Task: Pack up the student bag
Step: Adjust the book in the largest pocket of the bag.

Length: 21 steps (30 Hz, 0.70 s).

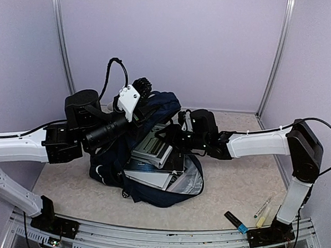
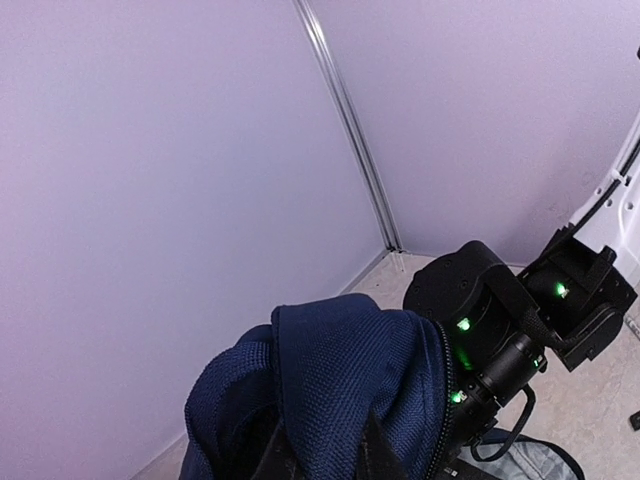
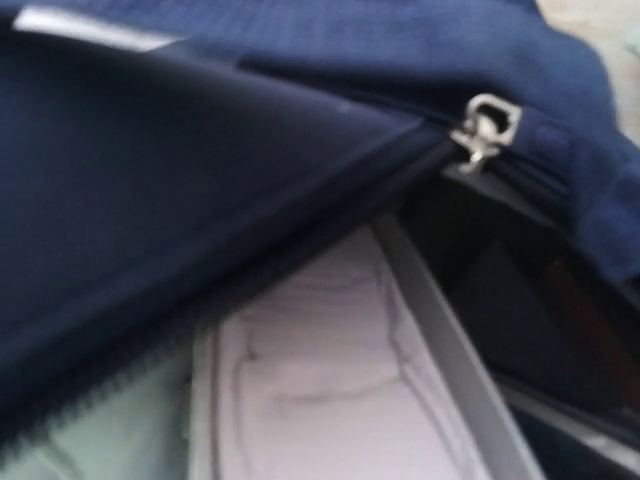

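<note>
Student bag [image 1: 109, 166] lying open on the tabletop [image 1: 229, 188], stacked books [image 1: 153, 148] showing in its mouth. Left tool [image 1: 140, 92], above the bag's rear, is pinched narrow on the flap [image 2: 340, 370], holding it raised. Right tool [image 1: 176, 134] reaches into the mouth from the bag's right; it is open, but its exact spread cannot be told. Risk: if the fabric slips from the pinch, the flap would drop onto the right tool and books; that tool may also snag the zipper pull [image 3: 483, 128] close by.

The student bag [image 1: 110, 174] lies at the middle of the table [image 1: 229, 188], open, with books [image 1: 153, 151] stacked inside. A marker [image 1: 236, 221] and a pen [image 1: 262, 207] lie near the front right corner, beside the right arm's base [image 1: 268, 237].
</note>
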Tool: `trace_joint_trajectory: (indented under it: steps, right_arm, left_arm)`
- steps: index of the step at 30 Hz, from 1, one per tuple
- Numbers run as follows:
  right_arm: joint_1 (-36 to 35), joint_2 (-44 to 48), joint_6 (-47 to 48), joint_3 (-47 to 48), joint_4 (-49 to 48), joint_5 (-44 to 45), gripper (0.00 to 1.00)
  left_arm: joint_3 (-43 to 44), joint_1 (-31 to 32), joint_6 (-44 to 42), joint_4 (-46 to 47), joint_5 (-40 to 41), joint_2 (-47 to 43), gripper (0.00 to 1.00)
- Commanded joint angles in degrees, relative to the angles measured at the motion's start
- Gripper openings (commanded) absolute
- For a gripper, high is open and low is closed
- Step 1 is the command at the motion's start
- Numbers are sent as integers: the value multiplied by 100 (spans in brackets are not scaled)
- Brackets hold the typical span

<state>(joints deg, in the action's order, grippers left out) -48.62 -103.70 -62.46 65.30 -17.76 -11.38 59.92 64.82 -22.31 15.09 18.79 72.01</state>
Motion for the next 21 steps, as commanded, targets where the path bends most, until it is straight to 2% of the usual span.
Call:
trace_joint_trajectory:
  steps: [1, 4, 7, 10, 14, 19, 21]
  right_arm:
    - [-11, -234, 313, 263, 149, -259, 54]
    - [22, 61, 540, -33, 395, -246, 62]
    - [28, 345, 1156, 231, 1377, -197, 74]
    - [46, 590, 1685, 549, 2218, -246, 99]
    - [208, 958, 2043, 742, 2918, -407, 100]
    - [594, 1439, 2211, 637, 2982, -1121, 100]
    - [940, 1655, 2291, 591, 3066, -1130, 100]
  left_arm:
    - [-31, -87, 442, 1481, -158, -400, 0]
    - [-174, -199, 483, 1194, 185, -449, 0]
    - [-348, -411, 576, 953, 426, -500, 0]
    - [-417, -584, 685, 750, 541, -525, 0]
    - [-502, -696, 687, 616, 587, -514, 0]
    - [-509, -717, 644, 435, 605, -443, 0]
    - [-516, -723, 622, 371, 632, -446, 0]
